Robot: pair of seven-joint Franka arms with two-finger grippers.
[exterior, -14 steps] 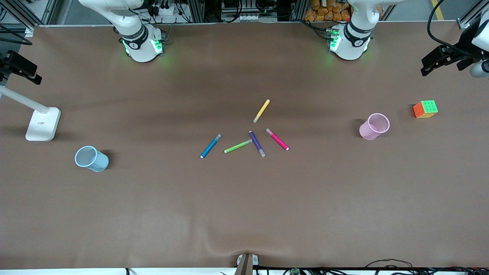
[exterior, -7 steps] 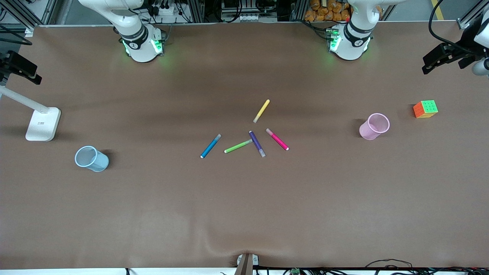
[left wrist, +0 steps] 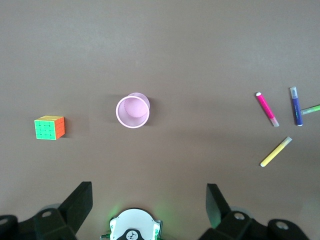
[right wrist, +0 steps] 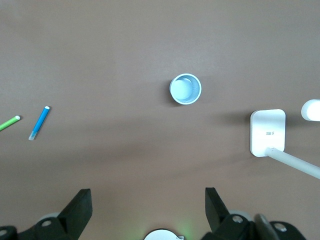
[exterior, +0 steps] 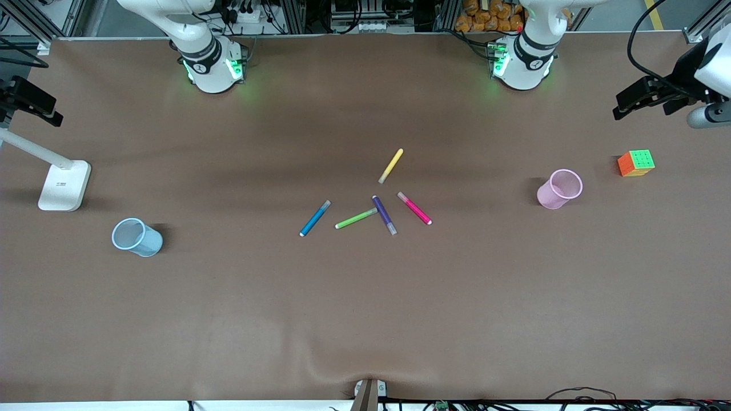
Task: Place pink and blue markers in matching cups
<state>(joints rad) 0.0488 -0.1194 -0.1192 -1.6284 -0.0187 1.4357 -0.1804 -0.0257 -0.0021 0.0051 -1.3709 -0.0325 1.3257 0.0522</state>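
The pink marker (exterior: 414, 208) and the blue marker (exterior: 315, 218) lie flat in the middle of the table among other markers. The pink marker also shows in the left wrist view (left wrist: 265, 108), the blue one in the right wrist view (right wrist: 39, 122). The pink cup (exterior: 559, 189) stands upright toward the left arm's end (left wrist: 132, 111). The blue cup (exterior: 136, 237) stands upright toward the right arm's end (right wrist: 185, 88). My left gripper (exterior: 645, 98) (left wrist: 148, 200) is open and empty, high over the table's edge. My right gripper (exterior: 31, 101) (right wrist: 147, 202) is open and empty, high over the right arm's end.
A yellow marker (exterior: 391, 165), a green marker (exterior: 356, 218) and a dark purple marker (exterior: 384, 215) lie with the task's two. A colour cube (exterior: 635, 163) sits beside the pink cup. A white lamp base (exterior: 64, 185) stands near the blue cup.
My left gripper has shifted a little toward the table's middle. The markers, the cups and the right gripper have not moved.
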